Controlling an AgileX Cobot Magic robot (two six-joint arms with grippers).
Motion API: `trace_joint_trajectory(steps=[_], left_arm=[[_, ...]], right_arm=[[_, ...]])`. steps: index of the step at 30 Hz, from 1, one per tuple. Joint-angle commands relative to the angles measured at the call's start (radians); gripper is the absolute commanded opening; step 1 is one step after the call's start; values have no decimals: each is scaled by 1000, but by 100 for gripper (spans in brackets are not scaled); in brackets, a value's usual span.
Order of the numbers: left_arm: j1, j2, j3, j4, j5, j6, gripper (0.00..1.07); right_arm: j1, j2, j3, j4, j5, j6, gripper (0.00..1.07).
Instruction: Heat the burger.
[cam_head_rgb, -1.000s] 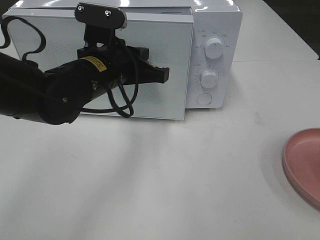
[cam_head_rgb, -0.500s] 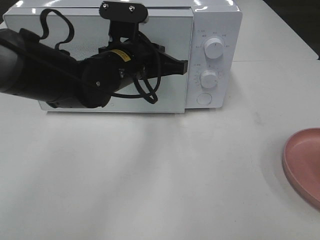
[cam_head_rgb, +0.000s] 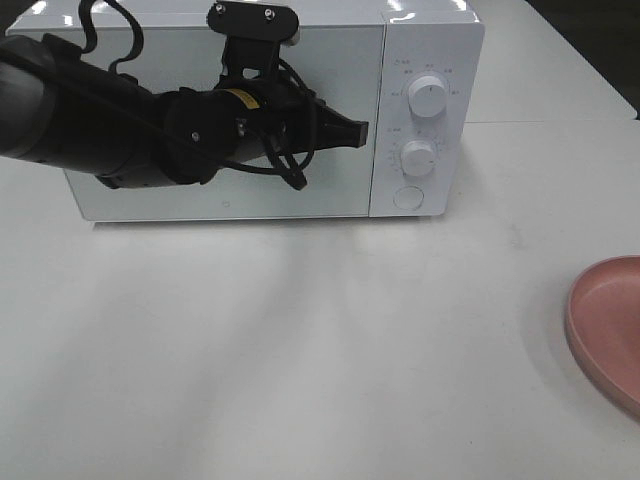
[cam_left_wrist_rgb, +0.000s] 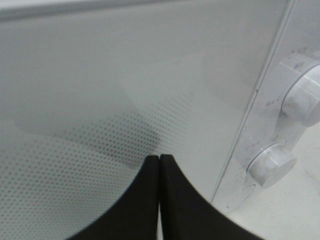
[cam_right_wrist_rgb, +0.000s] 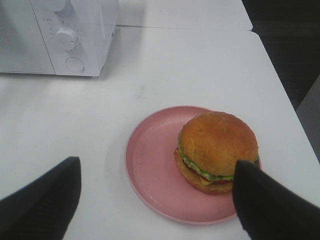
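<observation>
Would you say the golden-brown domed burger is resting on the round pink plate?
Touching. The right wrist view shows the burger sitting directly on the pink plate, off-centre toward one rim, with no gap beneath it.

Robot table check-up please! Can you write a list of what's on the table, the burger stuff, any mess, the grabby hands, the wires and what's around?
Surface: white table, bare in the middle.
Job's things: burger sits on the pink plate, on the table, not in the microwave; microwave door looks shut.
Clutter: nothing seen.
Grippers: left gripper shut, empty, tips at the door glass near its handle-side edge; contact cannot be told. Right gripper open above the plate, one fingertip overlapping the bun in view.
Cables: black cable loops on the left arm.
Surroundings: dark floor beyond the table edge.
</observation>
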Motion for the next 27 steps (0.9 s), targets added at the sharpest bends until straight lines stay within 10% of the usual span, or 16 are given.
trace_joint_trajectory(steps=[1, 9, 16, 27], left_arm=[[10, -43, 7, -42, -18, 1, 0], [-45, -186, 140, -38, 171, 27, 11], [-37, -317, 220, -7, 714, 19, 101], [-24, -425, 220, 186, 1204, -29, 100]], right_arm=[[-4, -27, 5, 1, -10, -14, 75], [-4, -27, 5, 1, -10, -14, 75], [-4, -27, 5, 1, -10, -14, 75], [-4, -27, 5, 1, -10, -14, 75]])
